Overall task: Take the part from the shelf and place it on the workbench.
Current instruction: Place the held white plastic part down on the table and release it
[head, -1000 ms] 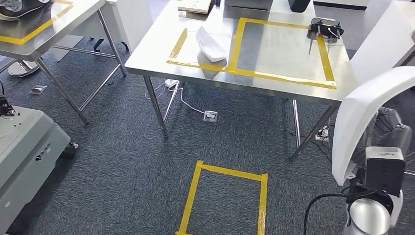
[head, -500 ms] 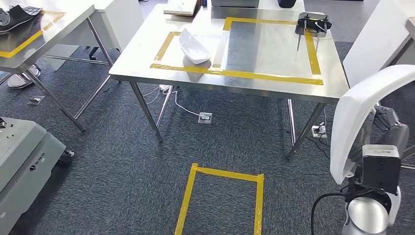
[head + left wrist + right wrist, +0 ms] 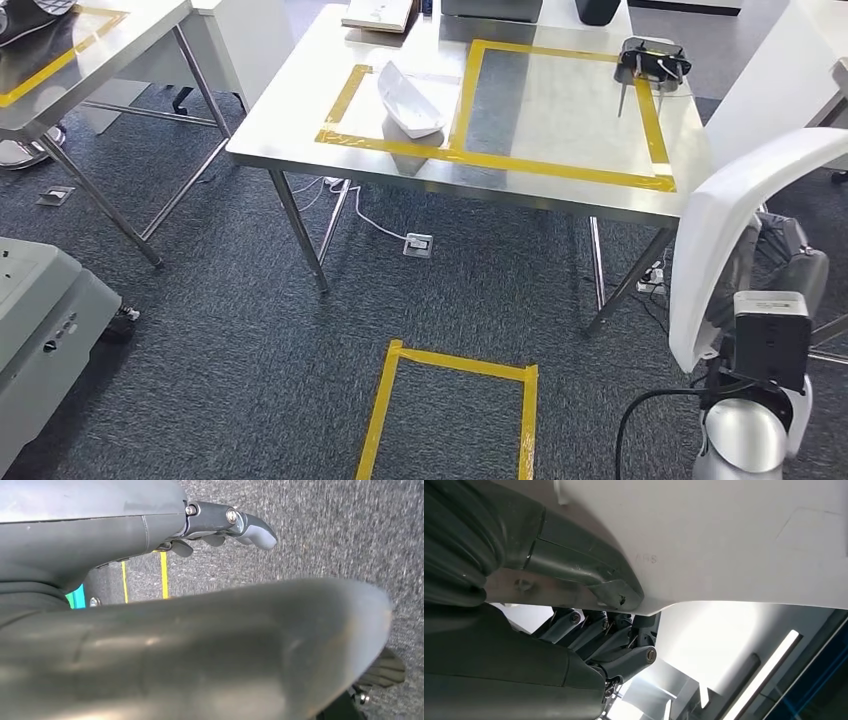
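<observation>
The right hand [image 3: 599,645] gripped the large white part [image 3: 740,230], its fingers curled under the shell's edge, seemingly so the wide panel stayed upright beside the body while it was carried. The left hand [image 3: 220,527] hung over the carpet, fingers open and holding nothing. The workbench [image 3: 300,110] stood ahead, yellow tape marking rectangles near its front edge. Faint lettering on the white part seemed to read ABS.

The workbench [image 3: 300,120] is shiny silver with yellow tape [image 3: 500,160] squares. The part [image 3: 720,240] is white. The carpet [image 3: 230,300] is dark grey and speckled, with one yellow tape rectangle [image 3: 455,362].
</observation>
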Robot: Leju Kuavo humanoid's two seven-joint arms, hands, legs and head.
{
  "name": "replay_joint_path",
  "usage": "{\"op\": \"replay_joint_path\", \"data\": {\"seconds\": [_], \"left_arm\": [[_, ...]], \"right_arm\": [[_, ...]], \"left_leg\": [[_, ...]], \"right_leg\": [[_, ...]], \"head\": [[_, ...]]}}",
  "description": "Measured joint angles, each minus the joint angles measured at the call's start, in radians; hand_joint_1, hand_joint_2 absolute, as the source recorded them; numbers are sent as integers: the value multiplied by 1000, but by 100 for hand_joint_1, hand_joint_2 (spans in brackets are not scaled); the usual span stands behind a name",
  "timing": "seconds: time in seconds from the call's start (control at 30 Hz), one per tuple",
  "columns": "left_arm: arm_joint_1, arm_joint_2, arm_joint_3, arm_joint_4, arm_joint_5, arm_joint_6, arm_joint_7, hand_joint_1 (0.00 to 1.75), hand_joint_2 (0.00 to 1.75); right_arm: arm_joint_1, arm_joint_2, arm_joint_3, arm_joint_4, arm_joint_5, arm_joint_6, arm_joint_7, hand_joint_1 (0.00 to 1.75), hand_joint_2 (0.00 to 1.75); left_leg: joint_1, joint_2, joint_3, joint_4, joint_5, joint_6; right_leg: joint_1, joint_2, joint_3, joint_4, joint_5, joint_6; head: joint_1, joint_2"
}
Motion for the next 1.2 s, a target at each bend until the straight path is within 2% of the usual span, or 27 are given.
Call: {"op": "replay_joint_path", "data": {"seconds": [0.03, 0.07, 0.1, 0.13, 0.17, 0.27, 0.33, 0.37, 0.43, 0.47, 0.5, 0.53, 0.57, 0.6, 0.63, 0.67, 0.73, 0.8, 0.87, 0.93, 0.97, 1.0, 1.1, 1.13, 1.2], "left_arm": [[0, -1, 0, 0, 0, 0, 0, 0, 0], [0, -2, 0, 0, 0, 0, 0, 0, 0], [0, -2, 0, 0, 0, 0, 0, 0, 0], [0, -3, 0, 0, 0, 0, 0, 0, 0], [-1, -3, 0, 0, 0, 0, 0, 0, 0], [-2, -3, 0, 0, 0, 0, 0, 0, 0], [-3, -4, 0, -1, 0, 0, 0, 0, 0], [-4, -4, 0, -1, 0, 0, -1, 0, 0], [-3, -5, 0, -1, 0, -1, -1, 0, 0], [0, -5, 0, -1, 0, -2, -1, 0, 0], [2, -5, 0, -1, 0, -2, -2, 0, 0], [4, -5, 0, -1, -1, -2, -2, 0, 0], [4, -4, 0, 0, -1, -3, -2, 0, 0], [5, -4, 0, 0, -1, -3, -3, 0, 0], [5, -4, 0, 0, -1, -3, -3, 0, 0], [5, -4, 0, 0, -1, -3, -4, 0, 0], [4, -4, 0, 0, -1, -3, -5, 0, 0], [4, -4, 0, 0, -1, -3, -7, 0, 0], [4, -4, 0, 0, -1, -3, -8, 0, 0], [4, -4, 0, 0, -1, -3, -8, 0, 0], [5, -4, 0, 0, -1, -3, -8, 0, 0], [5, -4, 0, 0, -1, -3, -7, 0, 0], [5, -4, 0, 0, -2, -3, -6, 0, 0], [7, -5, -1, 0, -3, -3, -5, 0, 0], [7, -6, -3, 2, -7, -3, -2, 0, 0]], "right_arm": [[0, 0, 0, 2, 0, 0, 0, 175, 175], [-1, 0, 0, 4, 0, 0, 1, 175, 175], [-1, 0, 0, 5, 0, 0, 1, 175, 175], [-2, 0, 0, 6, 0, 0, 1, 175, 175], [-2, 0, 1, 6, 0, 0, 1, 175, 175], [-1, 0, 2, 9, 0, -1, 1, 175, 175], [-1, 0, 3, 9, 0, -1, 1, 175, 175], [-1, 0, 3, 9, 0, -1, 1, 175, 175], [1, 0, 3, 9, 1, -1, 1, 175, 175], [4, 0, 3, 9, 2, -1, 1, 175, 175], [7, 0, 3, 9, 2, -1, 2, 175, 175], [9, 0, 3, 9, 3, -1, 2, 175, 175], [11, 0, 3, 9, 3, -2, 2, 175, 175], [12, 1, 3, 9, 3, -2, 1, 175, 175], [13, 1, 3, 9, 3, -2, 1, 175, 175], [13, 1, 3, 9, 3, -1, 1, 175, 175], [14, 2, 4, 9, 3, 0, 0, 175, 175], [14, 3, 4, 9, 4, 1, 0, 175, 175], [11, 3, 4, 10, 5, 2, 0, 175, 175], [10, 3, 5, 11, 5, 3, 1, 175, 175], [10, 3, 5, 11, 5, 3, 1, 175, 175], [10, 3, 5, 11, 5, 4, 2, 175, 175], [10, 3, 5, 12, 6, 6, 2, 175, 175], [10, 3, 5, 13, 6, 8, 3, 175, 175], [9, 2, 5, 20, 8, 16, 9, 175, 175]], "left_leg": [[0, 0, 8, 1, -7, -2], [1, -1, 16, 3, -15, -5], [-1, -1, 23, 4, -23, -9], [-2, -2, 26, 6, -30, -14], [-4, -2, 28, 6, -36, -20], [-5, 2, 38, -1, -49, -38], [-3, 3, 29, 34, -67, -49], [-2, 3, 4, 84, -86, -53], [0, 2, -86, 228, -129, -59], [0, 2, -127, 280, -133, -60], [0, 1, -152, 296, -115, -60], [0, 1, -155, 268, -72, -57], [-1, 1, -140, 203, -16, -53], [-2, 0, -117, 136, 28, -49], [-4, 0, -93, 75, 55, -43], [-7, 0, -77, 38, 62, -38], [-10, 0, -62, 15, 46, -27], [-7, -2, -45, 5, 35, -12], [-4, -4, -22, -4, 22, 0], [-4, -6, -3, -7, 6, 4], [-4, -6, 3, -7, -1, 4], [-4, -7, 8, -7, -5, 4], [-4, -8, 18, -7, -14, 3], [-4, -8, 38, -7, -32, 0], [-6, -9, 86, -3, -78, -11]], "right_leg": [[-1, -1, 8, -38, 39, -1], [-2, -3, 33, -109, 88, -2], [0, -6, 63, -178, 121, -4], [1, -8, 88, -232, 140, -9], [3, -9, 104, -264, 144, -14], [4, -4, 116, -279, 129, -33], [0, -2, 133, -287, 122, -47], [-1, -2, 143, -289, 117, -53], [0, -2, 161, -290, 101, -59], [0, -1, 172, -289, 91, -60], [1, 1, 184, -289, 81, -59], [1, 2, 200, -289, 70, -58], [1, 3, 217, -290, 58, -56], [1, 4, 231, -291, 45, -52], [2, 5, 242, -291, 34, -47], [3, 6, 249, -294, 25, -41], [5, 8, 258, -295, 24, -28], [4, 7, 246, -259, 39, -18], [2, 3, 185, -163, 37, -10], [2, 1, 100, -53, -6, -2], [2, 1, 68, -18, -29, 0], [2, 1, 50, 0, -44, 1], [2, 0, 30, 5, -57, 0], [2, -2, 28, -57, -7, -3], [6, -7, 29, -195, 114, -14]], "head": [[0, 0], [0, 0], [0, 0], [0, 0], [1, 0], [1, 0], [-1, 0], [-2, 0], [-5, 0], [-5, 0], [-5, 0], [-5, 0], [-5, 0], [-5, 0], [-5, 0], [-4, 0], [-4, 0], [-2, 0], [1, 0], [2, 0], [2, 0], [2, 0], [2, 0], [2, 0], [2, 0]]}}
